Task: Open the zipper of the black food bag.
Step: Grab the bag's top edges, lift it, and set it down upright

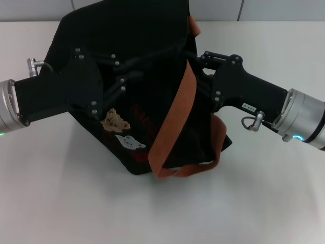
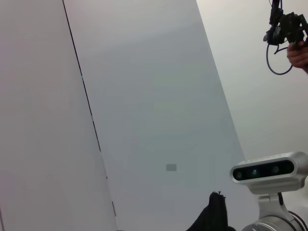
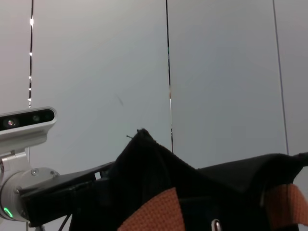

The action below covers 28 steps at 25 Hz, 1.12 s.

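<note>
Toward the far edge of the white table, about midway along it, the black food bag sits tipped and rumpled, its bear and cat patches facing the near-left corner. One orange-brown strap runs down its front and loops at the bottom. From the left side the left gripper reaches into the dark cloth; from the right side the right gripper presses against the bag's upper part beside the strap. Black on black, the left pair of fingers is pinched on fabric; I cannot tell whether the right pair is apart or pinched. A small silver tab of the zipper shows between the straps in the right wrist view.
</note>
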Tool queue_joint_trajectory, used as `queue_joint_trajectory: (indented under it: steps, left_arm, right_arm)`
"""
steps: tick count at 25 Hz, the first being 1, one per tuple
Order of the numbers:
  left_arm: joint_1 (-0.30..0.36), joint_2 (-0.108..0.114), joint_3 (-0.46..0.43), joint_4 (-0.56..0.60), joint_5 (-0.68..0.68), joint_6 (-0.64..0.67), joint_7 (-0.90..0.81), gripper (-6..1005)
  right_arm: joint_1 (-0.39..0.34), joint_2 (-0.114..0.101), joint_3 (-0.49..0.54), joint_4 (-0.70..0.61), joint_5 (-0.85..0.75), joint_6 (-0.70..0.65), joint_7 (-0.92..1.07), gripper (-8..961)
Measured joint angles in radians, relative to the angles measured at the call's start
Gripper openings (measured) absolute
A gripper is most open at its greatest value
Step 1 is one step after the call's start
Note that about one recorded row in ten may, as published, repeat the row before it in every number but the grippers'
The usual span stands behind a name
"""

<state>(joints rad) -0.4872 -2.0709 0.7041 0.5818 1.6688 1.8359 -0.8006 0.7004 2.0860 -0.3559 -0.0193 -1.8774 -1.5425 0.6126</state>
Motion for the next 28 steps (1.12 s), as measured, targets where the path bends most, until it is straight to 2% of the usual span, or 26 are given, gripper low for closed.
queue_joint_trajectory:
  steps: [6,14,28]
  left_arm:
    - [-0.004,0.0,0.0,-0.012,0.001,0.0,0.008,88]
    - [-0.011,-0.001,0.002,-0.013,0.001,0.0,0.011,86]
    - [-0.005,-0.002,0.002,-0.022,0.0,0.003,0.011,83]
  right_arm:
    - [0.001,0.002,-0.004,0.005,-0.002,0.014,0.0,306]
    - [0.014,0.004,-0.021,0.007,-0.003,0.021,0.003,109]
    - [0.007,0.006,-0.003,0.007,0.005,0.026,-0.004,29]
